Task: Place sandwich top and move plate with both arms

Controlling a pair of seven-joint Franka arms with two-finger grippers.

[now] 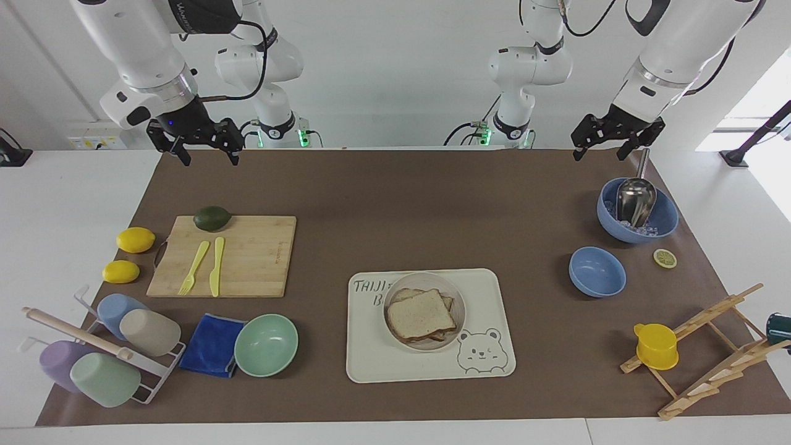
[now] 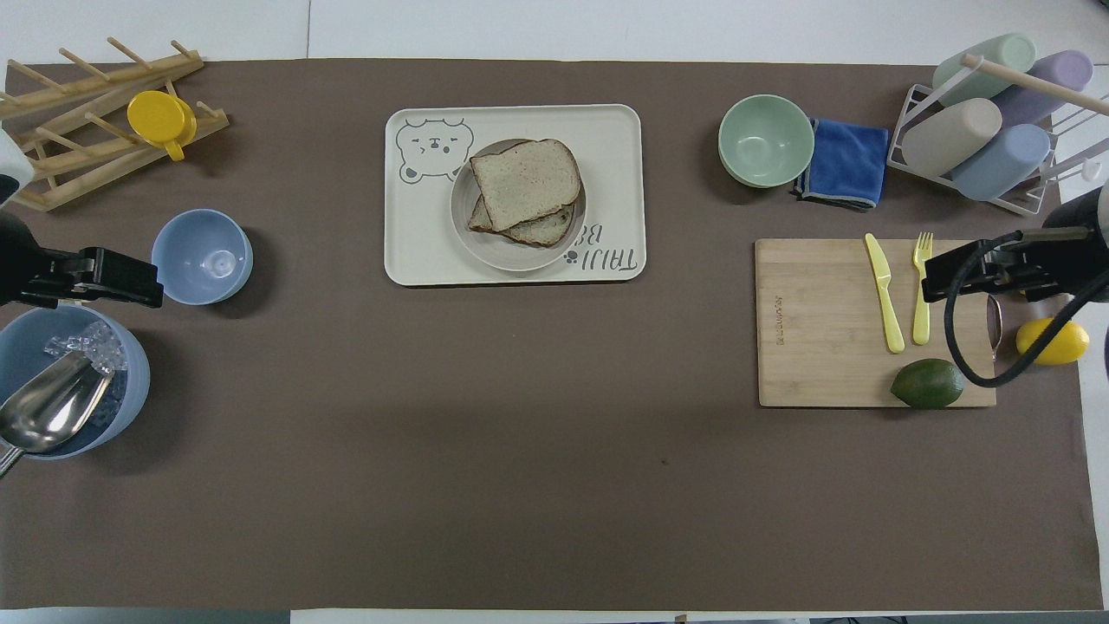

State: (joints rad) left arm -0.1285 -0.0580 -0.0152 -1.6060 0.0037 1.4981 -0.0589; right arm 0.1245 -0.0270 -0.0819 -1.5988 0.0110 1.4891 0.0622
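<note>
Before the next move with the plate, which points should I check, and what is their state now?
1. Sandwich top lies on the stack in the plate: ok.
2. Plate sits on the tray: ok.
3. Left gripper open, empty, raised above the ice bowl: ok.
4. Right gripper open, empty, raised at its own end: ok.
5. Either gripper at the plate: not ok.

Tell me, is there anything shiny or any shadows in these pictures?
Facing view: the metal scoop in the big blue bowl gleams, and bright light comes in past the left arm's end of the table. Overhead view: soft shadows lie beside the mint bowl and the tray.
</note>
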